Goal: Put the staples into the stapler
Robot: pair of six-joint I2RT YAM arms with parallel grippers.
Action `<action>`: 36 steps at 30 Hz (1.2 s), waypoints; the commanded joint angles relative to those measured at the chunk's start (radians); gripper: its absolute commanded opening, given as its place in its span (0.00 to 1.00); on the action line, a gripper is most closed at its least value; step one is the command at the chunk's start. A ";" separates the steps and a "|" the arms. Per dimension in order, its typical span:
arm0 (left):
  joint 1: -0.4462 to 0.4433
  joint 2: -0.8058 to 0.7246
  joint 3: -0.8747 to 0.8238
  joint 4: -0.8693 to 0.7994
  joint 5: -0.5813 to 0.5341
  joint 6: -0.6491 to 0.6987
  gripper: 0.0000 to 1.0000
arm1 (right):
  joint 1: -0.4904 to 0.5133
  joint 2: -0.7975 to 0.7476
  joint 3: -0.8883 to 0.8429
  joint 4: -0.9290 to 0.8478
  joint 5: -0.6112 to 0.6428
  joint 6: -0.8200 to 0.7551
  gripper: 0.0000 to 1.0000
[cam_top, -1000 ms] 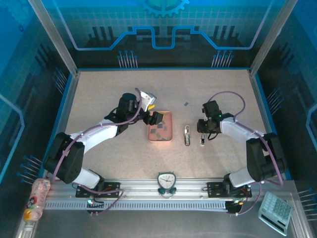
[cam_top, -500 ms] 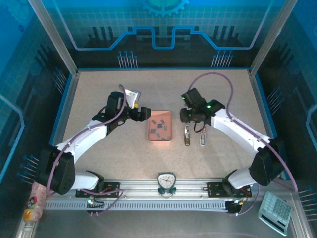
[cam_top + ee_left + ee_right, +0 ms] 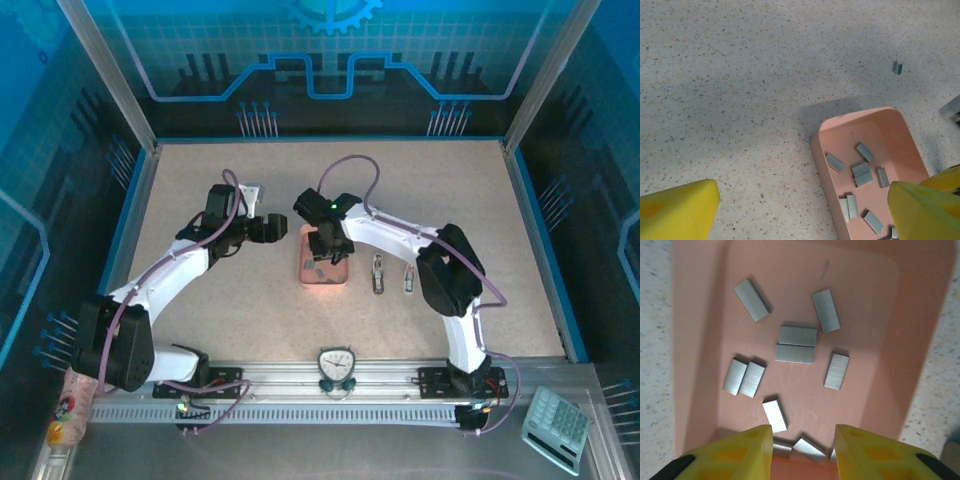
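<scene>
Right gripper (image 3: 802, 440) hangs part-open and empty straight over the pink tray (image 3: 890, 340) — staples (image 3: 796, 351) lie just ahead of its tips, long axes every which way. Left gripper (image 3: 804, 195), spread wide, sits beside the tray, farther off.

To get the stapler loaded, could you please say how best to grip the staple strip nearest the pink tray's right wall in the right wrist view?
Probably across its long sides, down from above: the staple strip lies flat on the pink tray, with free floor either side for the jaws.
</scene>
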State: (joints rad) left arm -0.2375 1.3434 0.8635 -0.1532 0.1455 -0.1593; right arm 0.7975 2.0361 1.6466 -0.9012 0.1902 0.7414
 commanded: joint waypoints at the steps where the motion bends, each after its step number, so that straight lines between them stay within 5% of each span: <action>1: 0.009 -0.007 0.008 -0.019 -0.028 -0.005 0.89 | -0.009 0.038 0.028 -0.073 -0.030 0.021 0.38; 36: 0.007 0.005 0.002 -0.007 -0.032 0.006 0.88 | -0.086 0.225 0.151 -0.102 -0.023 -0.096 0.36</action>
State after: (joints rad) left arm -0.2375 1.3434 0.8635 -0.1528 0.1192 -0.1585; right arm 0.7238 2.2246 1.7767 -0.9688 0.1749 0.6571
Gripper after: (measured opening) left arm 0.885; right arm 0.362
